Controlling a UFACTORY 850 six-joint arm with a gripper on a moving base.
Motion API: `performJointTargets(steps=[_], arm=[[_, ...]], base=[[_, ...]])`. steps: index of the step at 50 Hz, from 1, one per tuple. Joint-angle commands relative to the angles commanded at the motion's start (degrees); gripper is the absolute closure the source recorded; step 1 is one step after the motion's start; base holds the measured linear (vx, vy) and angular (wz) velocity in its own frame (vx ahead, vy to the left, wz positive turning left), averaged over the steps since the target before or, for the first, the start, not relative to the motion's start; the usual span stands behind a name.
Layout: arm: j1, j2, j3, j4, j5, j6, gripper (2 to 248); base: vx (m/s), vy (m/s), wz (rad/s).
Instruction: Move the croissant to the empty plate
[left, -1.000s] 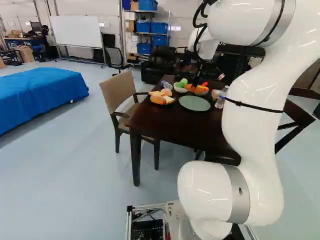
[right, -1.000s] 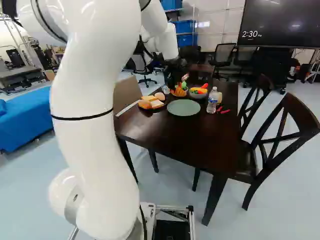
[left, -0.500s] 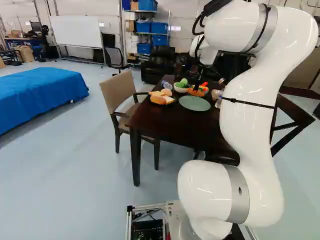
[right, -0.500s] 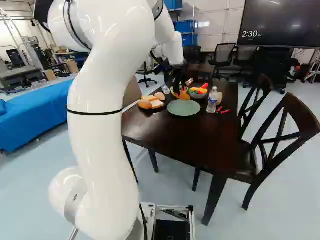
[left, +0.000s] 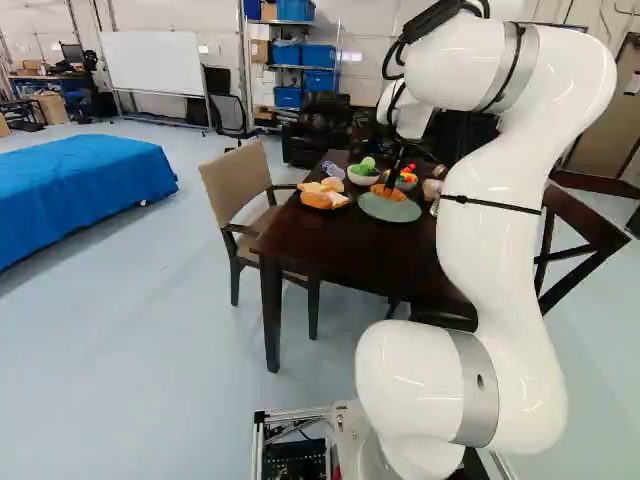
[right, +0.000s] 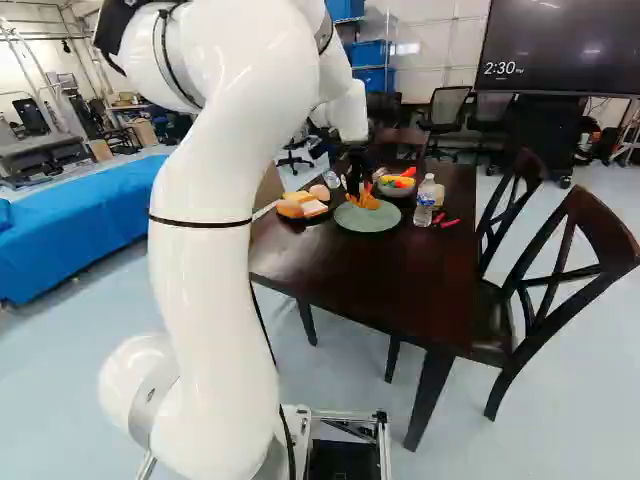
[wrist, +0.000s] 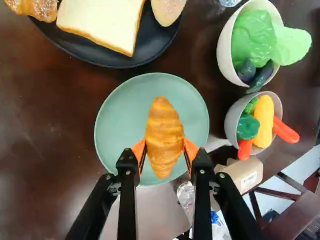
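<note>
In the left base view my gripper (left: 393, 180) points down over the green plate (left: 375, 209), with the orange-brown croissant (left: 388, 192) at its tips. The wrist view shows both orange pads of the gripper (wrist: 165, 150) pressed against the croissant (wrist: 164, 131) from two sides. Behind the croissant lies the round green plate (wrist: 115, 120), which carries nothing. The croissant hangs just above the plate.
Beside the green plate stand a black plate (wrist: 100, 60) with bread, a bowl (wrist: 226, 47) of green pieces and another bowl (wrist: 232, 120) of toy vegetables. A water bottle (right: 425, 200) is near the plate. Chairs (right: 560, 270) surround the dark table (right: 350, 265).
My arm has moved lower, bringing the croissant down towards the green plate. The base has not moved.
</note>
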Motion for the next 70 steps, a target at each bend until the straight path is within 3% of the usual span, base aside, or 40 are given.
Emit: performJointTargets(steps=[28,29,33,34,38,39,44,45,70], arm=[[0.0,-2.6,-0.5,0.0,0.0,0.0,129],[0.0,-2.6,-0.5,0.0,0.0,0.0,102],[0.0,-2.6,-0.5,0.0,0.0,0.0,102],[0.0,-2.6,-0.5,0.0,0.0,0.0,70],[0.0,-2.6,-0.5,0.0,0.0,0.0,70],[0.0,-2.6,-0.5,0.0,0.0,0.0,36],[0.0,-2.6,-0.5,0.0,0.0,0.0,36],[0.0,-2.6,-0.5,0.0,0.0,0.0,5],[0.0,0.2,0.0,0.0,0.0,0.0,3]], base=[[0.000,0.000,0.000],[0.000,0.000,0.000],[0.000,0.000,0.000],[0.000,0.000,0.000],[0.000,0.000,0.000],[0.000,0.000,0.000],[0.000,0.000,0.000],[0.000,0.000,0.000],[0.000,0.000,0.000]])
